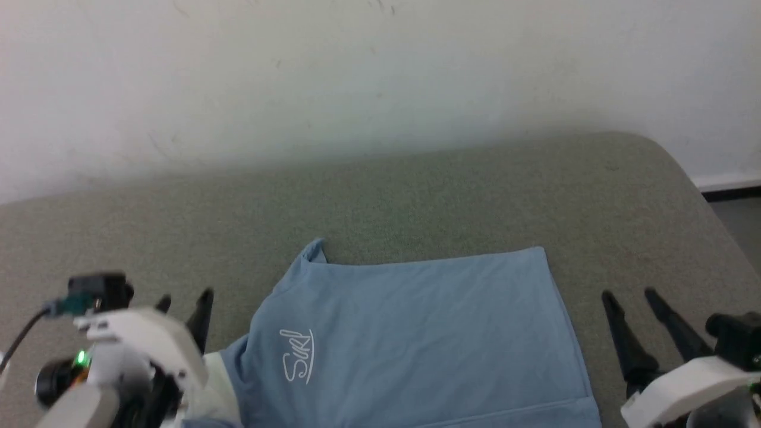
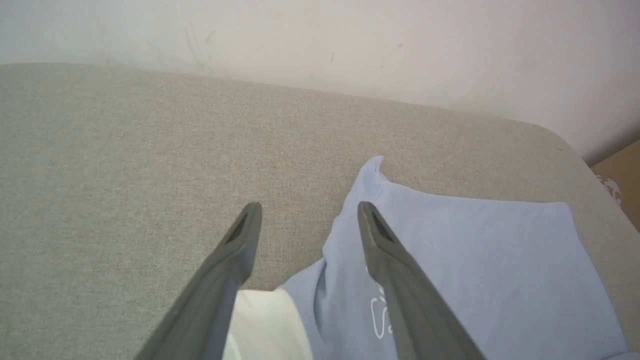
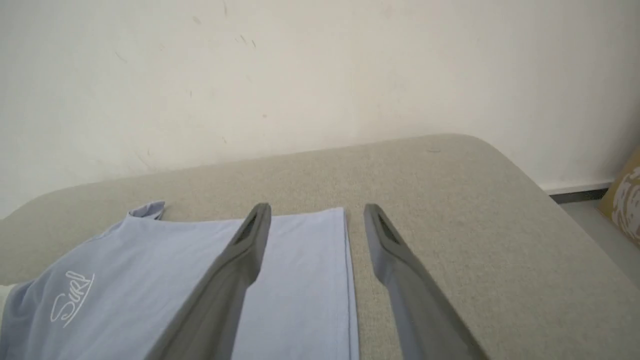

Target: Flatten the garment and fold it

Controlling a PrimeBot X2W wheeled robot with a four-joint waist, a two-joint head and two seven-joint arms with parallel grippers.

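The garment point(image 1: 416, 333) is a light-blue shirt lying folded on the grey-green cushioned surface point(image 1: 380, 196), with a white script logo point(image 1: 297, 355) near its left side and a white panel point(image 2: 265, 325) showing at its lower left. One corner point(image 2: 375, 167) sticks up at the far left edge. My left gripper point(image 1: 184, 300) hovers open just left of the shirt, nothing between its fingers point(image 2: 235, 250). My right gripper point(image 1: 630, 294) hangs open to the right of the shirt's straight right edge point(image 3: 346, 280), also holding nothing.
A pale wall point(image 1: 380, 71) rises right behind the surface. The surface's rounded far-right corner point(image 1: 666, 148) drops to a floor with a white skirting board point(image 1: 728, 181). A brown cardboard item point(image 3: 625, 200) stands past that corner.
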